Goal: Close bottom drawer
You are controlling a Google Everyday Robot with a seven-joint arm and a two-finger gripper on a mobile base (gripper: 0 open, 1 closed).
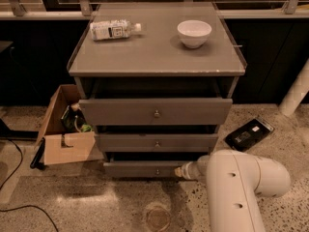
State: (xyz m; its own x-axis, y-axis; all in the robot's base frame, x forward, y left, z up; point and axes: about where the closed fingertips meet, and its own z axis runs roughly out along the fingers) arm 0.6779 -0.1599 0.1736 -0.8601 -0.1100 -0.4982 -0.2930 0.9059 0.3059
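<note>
The gripper (182,172) is pressing, it seems, on the bottom drawer (140,169), which is sticking out at the base of the cabinet (154,57); whether it is open or closed I cannot tell. A straight push inward is looking necessary next.

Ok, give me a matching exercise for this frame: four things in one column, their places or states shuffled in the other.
1 bottle
2 bowl
3 cardboard box
4 gripper

A at the bottom drawer front, right of its knob
B lying on its side, cabinet top, left
C on the floor, left of the cabinet
D upright, cabinet top, right

Pairs: 1-B, 2-D, 3-C, 4-A
</note>
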